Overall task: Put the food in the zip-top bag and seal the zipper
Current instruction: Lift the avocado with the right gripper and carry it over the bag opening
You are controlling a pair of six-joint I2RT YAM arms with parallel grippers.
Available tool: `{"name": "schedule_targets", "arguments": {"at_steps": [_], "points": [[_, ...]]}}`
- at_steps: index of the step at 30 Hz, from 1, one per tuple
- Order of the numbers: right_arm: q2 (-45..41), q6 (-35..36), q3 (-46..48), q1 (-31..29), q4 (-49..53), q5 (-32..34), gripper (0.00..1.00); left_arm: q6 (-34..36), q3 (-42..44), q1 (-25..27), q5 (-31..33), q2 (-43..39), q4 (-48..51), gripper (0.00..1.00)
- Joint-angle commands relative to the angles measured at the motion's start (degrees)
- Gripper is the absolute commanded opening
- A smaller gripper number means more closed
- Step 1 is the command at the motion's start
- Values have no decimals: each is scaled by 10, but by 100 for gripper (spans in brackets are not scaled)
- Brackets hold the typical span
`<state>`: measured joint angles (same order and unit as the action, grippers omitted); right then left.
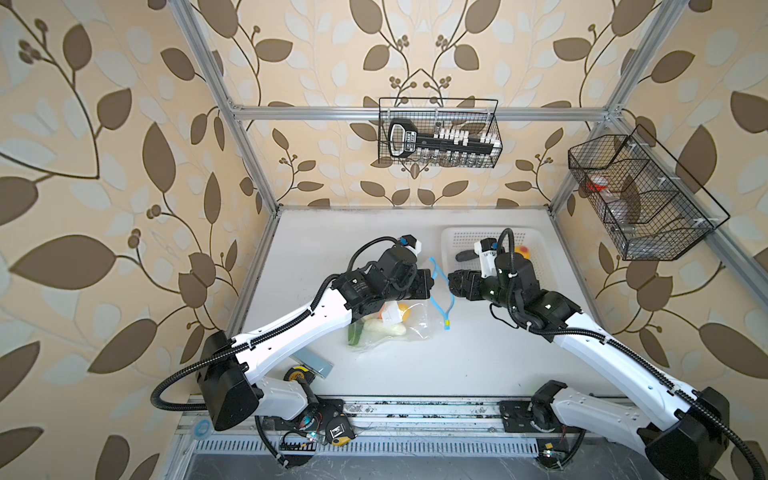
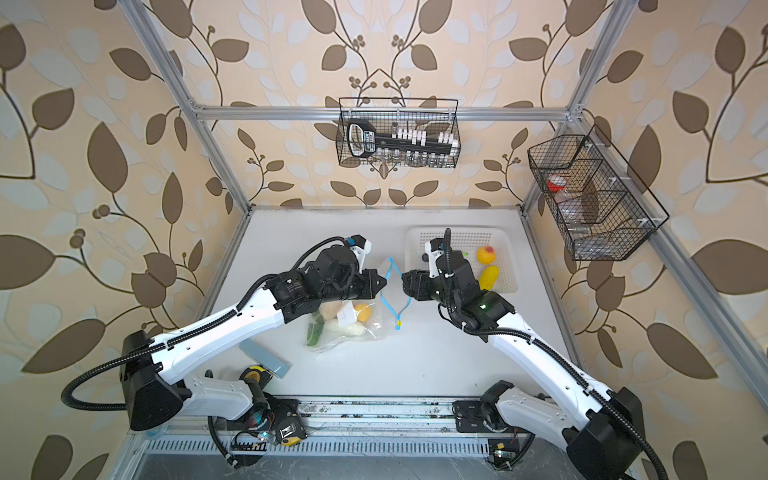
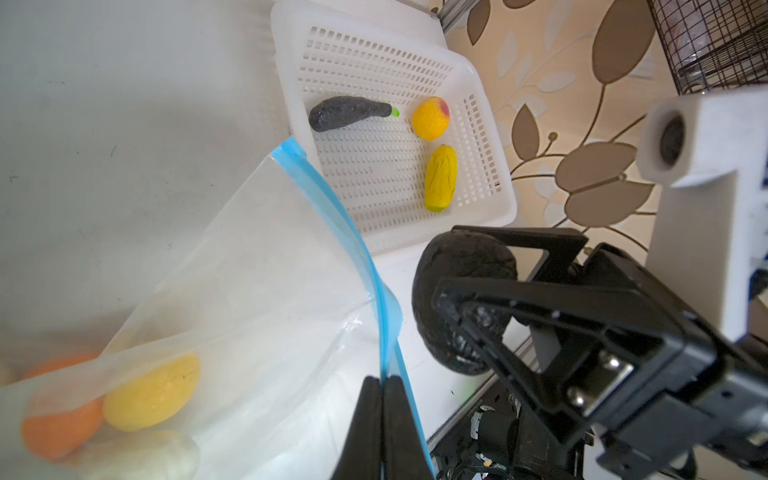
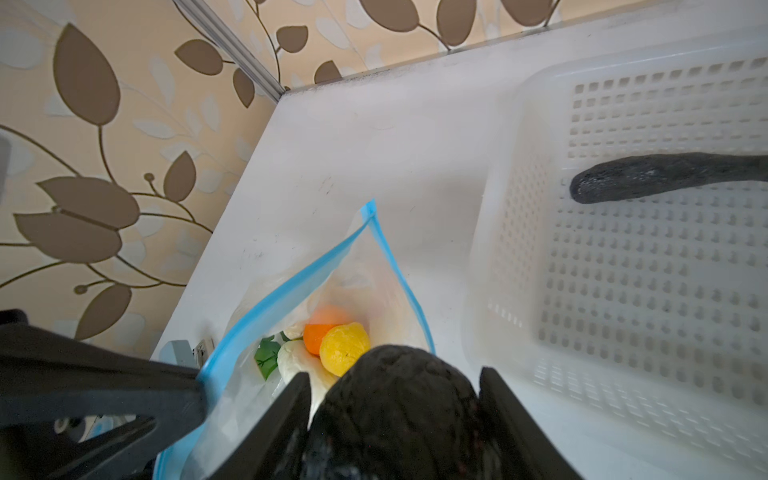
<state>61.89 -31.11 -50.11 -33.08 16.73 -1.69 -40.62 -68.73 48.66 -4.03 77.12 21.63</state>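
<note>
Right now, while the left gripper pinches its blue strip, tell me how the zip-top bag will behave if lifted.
Probably floppy: the zip-top bag is thin, creased film, sagging away from the left gripper shut on the zipper. Likely bottom-heavy, since the orange and lemon pool at its closed end. The mouth may collapse if released.

The clear zip-top bag is seen with its mouth spread open. Its light-blue zipper, ending in a yellow tab, is pinched by the closed left gripper. Inside are seen an orange, a lemon, a pale vegetable and leafy greens. A dark round lump is clamped in the right gripper just beside the mouth. A dark eggplant, a peach and a corn cob lie apart in the white perforated basket.
</note>
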Motion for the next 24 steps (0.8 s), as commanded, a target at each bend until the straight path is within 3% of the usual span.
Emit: {"name": "schedule_targets", "arguments": {"at_steps": [1, 6, 24], "points": [[15, -8, 14, -17, -33, 7, 46, -2, -30, -6, 16, -2, 8, 0], [23, 10, 30, -36, -43, 43, 45, -3, -33, -6, 24, 1, 13, 0], [46, 21, 51, -64, -80, 32, 46, -24, -48, -5, 61, 7, 39, 0]]}}
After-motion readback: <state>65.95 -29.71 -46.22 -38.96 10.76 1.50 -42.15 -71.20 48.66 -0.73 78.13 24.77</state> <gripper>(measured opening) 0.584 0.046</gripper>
